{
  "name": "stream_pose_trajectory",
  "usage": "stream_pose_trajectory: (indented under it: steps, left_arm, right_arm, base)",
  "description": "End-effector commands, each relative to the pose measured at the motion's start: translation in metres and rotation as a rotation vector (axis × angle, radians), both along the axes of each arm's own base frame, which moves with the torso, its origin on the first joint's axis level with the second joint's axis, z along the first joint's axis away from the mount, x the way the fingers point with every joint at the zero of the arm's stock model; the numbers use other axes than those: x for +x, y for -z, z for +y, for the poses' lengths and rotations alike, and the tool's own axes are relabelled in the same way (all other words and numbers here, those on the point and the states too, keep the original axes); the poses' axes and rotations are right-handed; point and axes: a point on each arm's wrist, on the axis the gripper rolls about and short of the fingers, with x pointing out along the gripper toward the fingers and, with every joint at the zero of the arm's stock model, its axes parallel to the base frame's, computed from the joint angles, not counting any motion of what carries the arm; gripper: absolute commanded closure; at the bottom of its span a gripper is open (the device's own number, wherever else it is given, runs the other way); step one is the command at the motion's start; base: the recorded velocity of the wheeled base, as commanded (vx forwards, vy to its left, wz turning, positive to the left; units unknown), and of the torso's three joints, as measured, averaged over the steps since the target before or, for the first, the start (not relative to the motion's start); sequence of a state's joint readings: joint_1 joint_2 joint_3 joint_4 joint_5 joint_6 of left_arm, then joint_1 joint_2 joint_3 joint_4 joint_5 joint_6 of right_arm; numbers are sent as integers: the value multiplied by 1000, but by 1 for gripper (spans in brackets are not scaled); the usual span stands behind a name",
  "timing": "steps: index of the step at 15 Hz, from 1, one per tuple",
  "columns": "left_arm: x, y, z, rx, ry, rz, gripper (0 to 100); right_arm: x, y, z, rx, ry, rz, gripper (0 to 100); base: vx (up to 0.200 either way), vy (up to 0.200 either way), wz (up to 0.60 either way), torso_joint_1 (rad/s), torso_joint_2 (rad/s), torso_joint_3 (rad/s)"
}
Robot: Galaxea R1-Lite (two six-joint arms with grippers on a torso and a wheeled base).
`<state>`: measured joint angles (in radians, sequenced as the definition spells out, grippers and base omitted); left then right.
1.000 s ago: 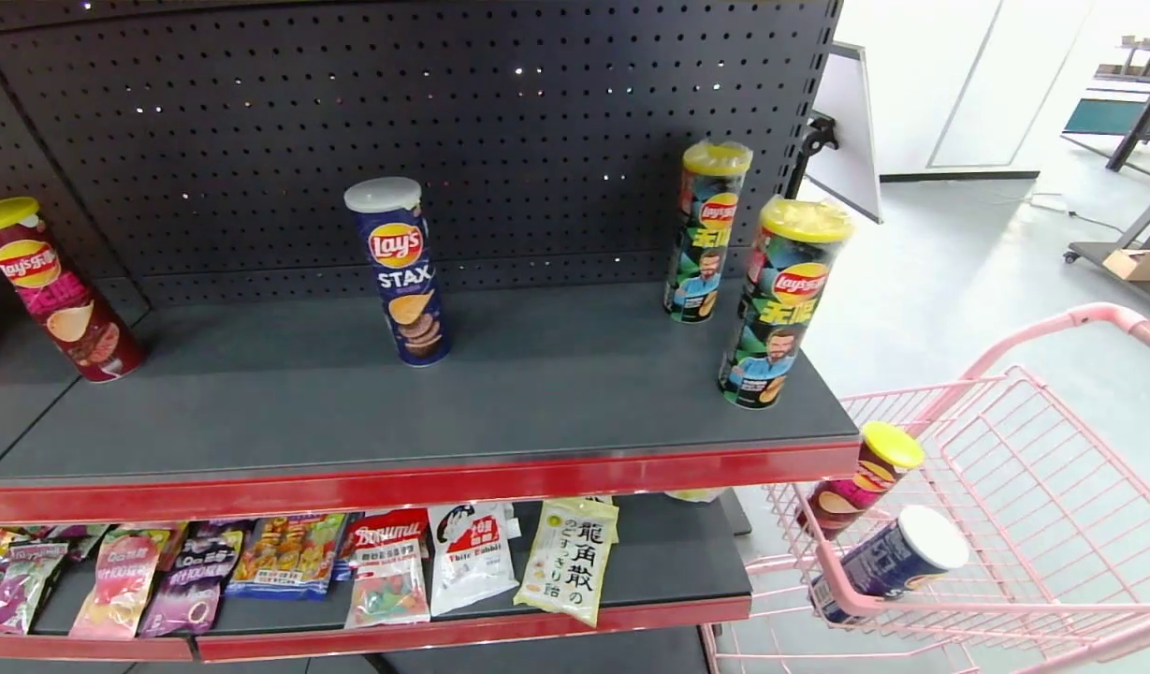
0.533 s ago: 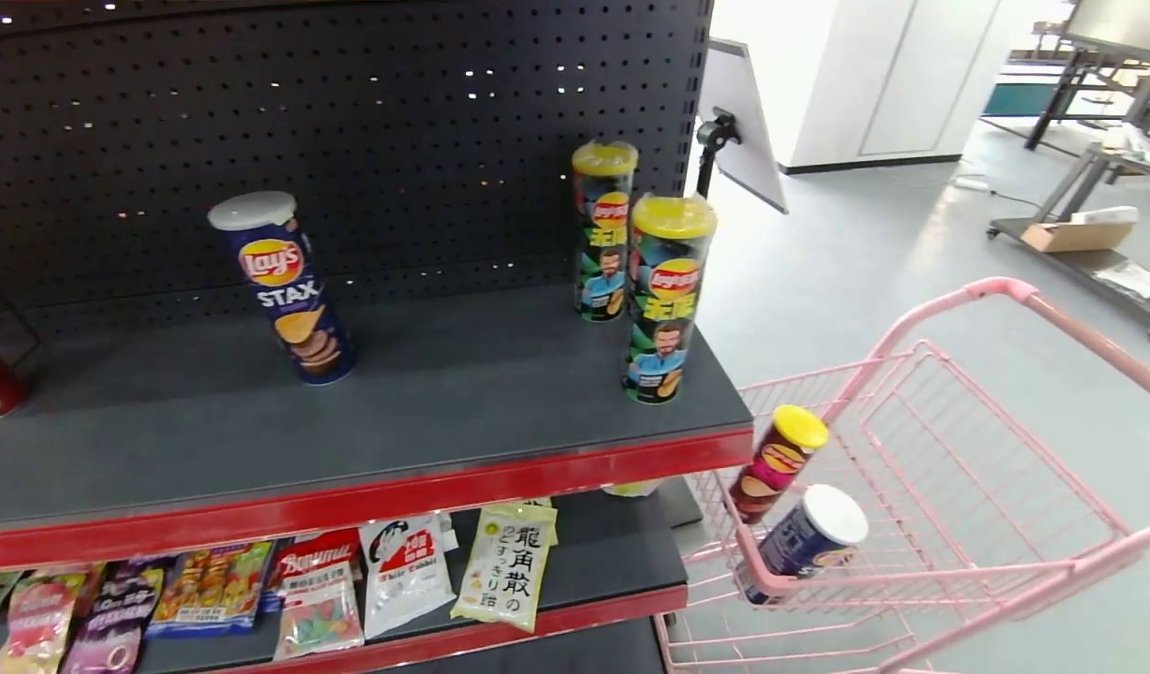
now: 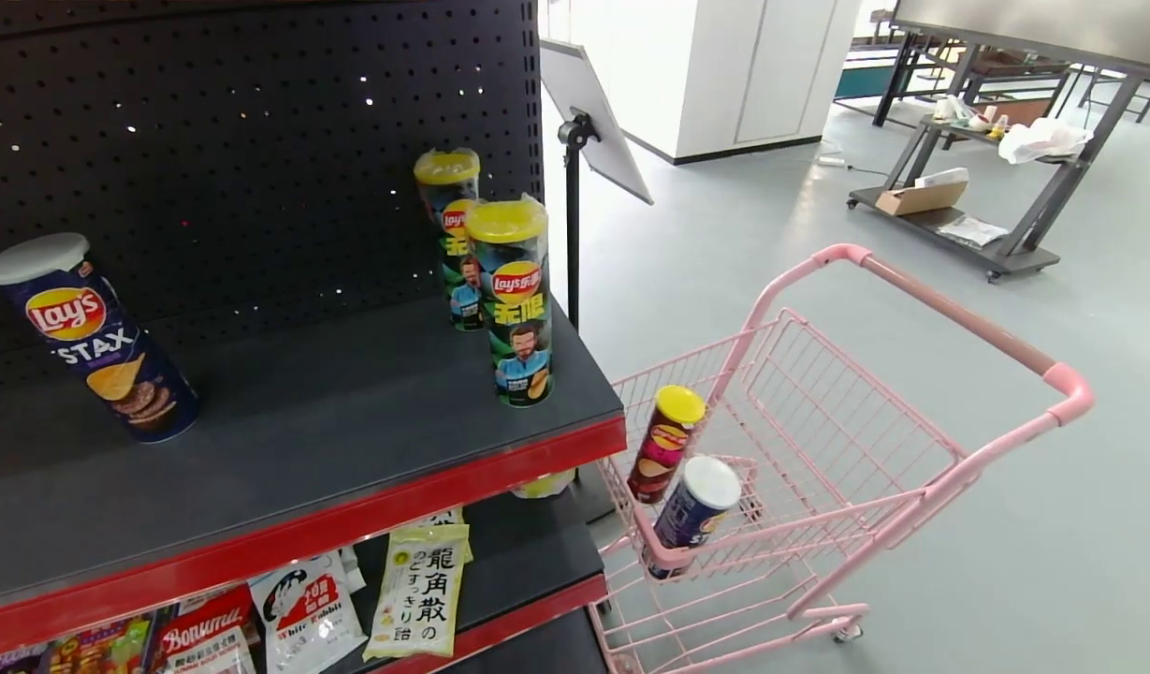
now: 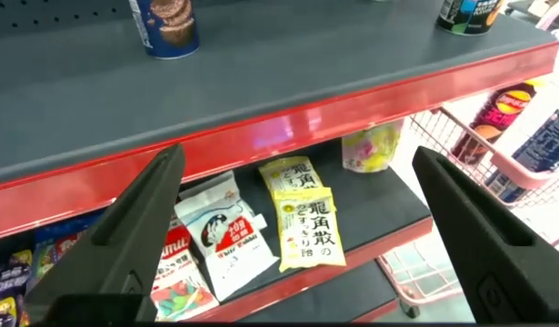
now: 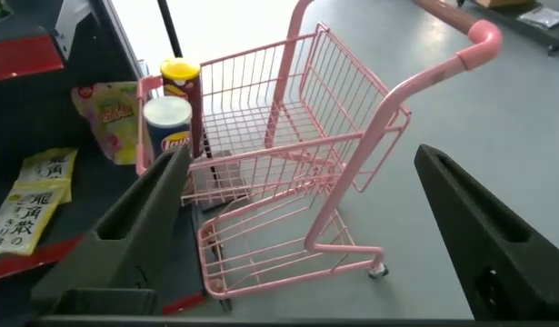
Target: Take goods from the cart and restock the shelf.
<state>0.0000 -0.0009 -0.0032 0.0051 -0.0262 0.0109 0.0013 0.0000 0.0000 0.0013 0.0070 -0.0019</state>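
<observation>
A pink wire shopping cart (image 3: 949, 314) stands on a smooth grey floor (image 3: 818, 215). In its corner nearest the shelf, a maroon chip can with a yellow lid (image 3: 663, 445) and a dark blue chip can with a white lid (image 3: 691, 510) lean side by side. Just beside the cart is a dark grey shelf with a red front edge (image 3: 350, 440). A green-and-black can with a yellow lid (image 3: 518, 300) stands upright at the shelf end nearest the cart. Well behind the cart, a metal trolley (image 3: 1000, 251) bears a cardboard box (image 3: 925, 197). The left gripper (image 4: 297, 227), spread wide, hangs before the shelf. The right gripper (image 5: 297, 236), also spread wide, hangs facing the cart, and both hold nothing.
</observation>
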Motion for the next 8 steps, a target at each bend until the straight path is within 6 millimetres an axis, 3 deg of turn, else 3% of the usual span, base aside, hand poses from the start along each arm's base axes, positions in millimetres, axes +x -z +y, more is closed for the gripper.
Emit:
stream_pose_trajectory:
  steps: [1, 8]
  left_arm:
    - [0, 0, 0, -2, 0, 1, 0]
    - [0, 0, 0, 0, 0, -1, 0]
  right_arm:
    - [0, 0, 0, 2, 1, 0, 0]
    - [0, 0, 0, 2, 1, -1, 0]
  base:
    - [0, 0, 0, 0, 0, 0]
    - [0, 0, 0, -125, 300, 168]
